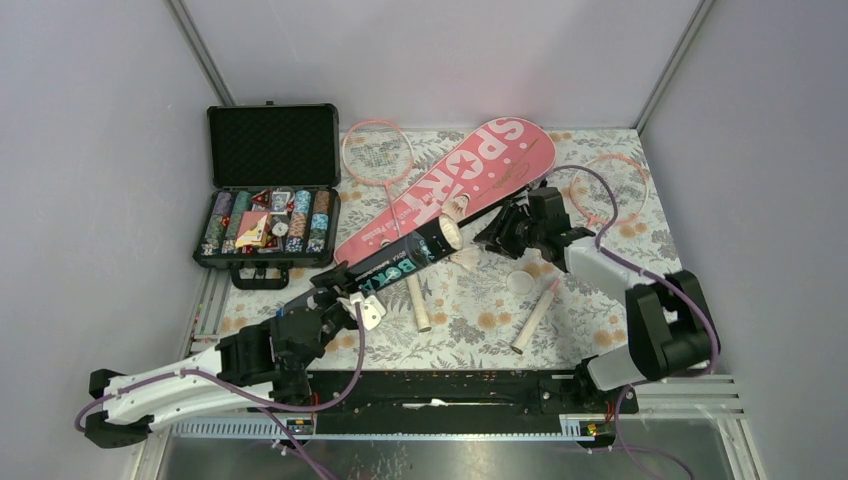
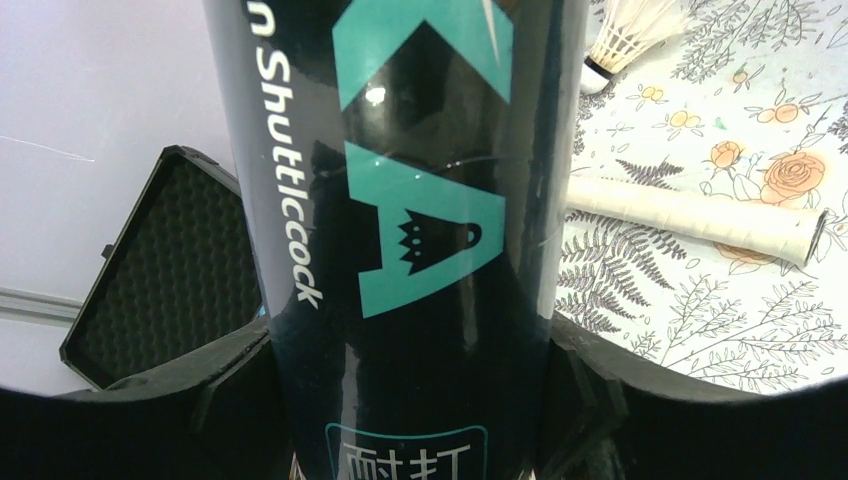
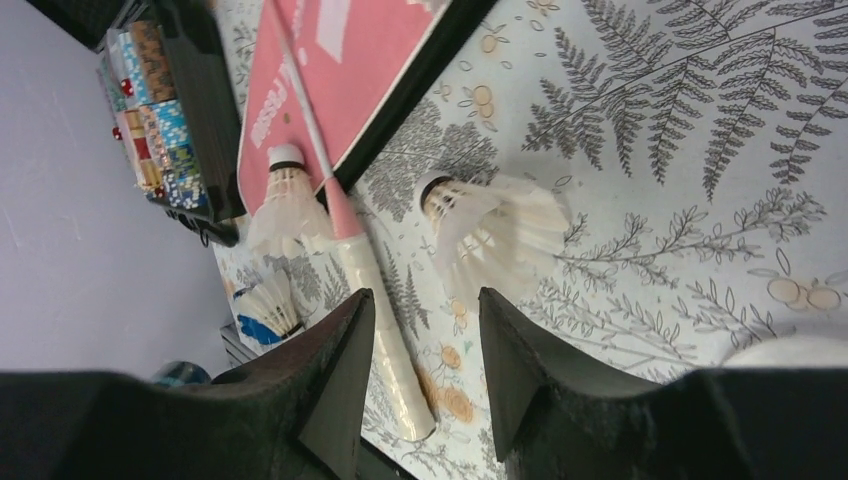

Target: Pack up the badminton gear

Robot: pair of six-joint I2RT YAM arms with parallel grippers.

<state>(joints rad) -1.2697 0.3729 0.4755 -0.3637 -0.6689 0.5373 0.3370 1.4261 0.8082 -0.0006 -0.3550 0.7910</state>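
A black poker-chip case (image 1: 272,145) (lid open, foam-lined) stands on the surface (image 1: 470,320), beyond and left of the left claw (image 1: 338,284).

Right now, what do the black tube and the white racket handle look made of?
The black tube looks like glossy coated card or plastic: highlights and reflections run over its skin. The white racket handle looks wrapped in matte grip tape, with spiral seams.

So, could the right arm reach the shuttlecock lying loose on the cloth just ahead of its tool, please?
Probably yes: the right tool is open, and the shuttlecock lies on bare cloth just ahead, nothing between them. The racket handle lies to one side.
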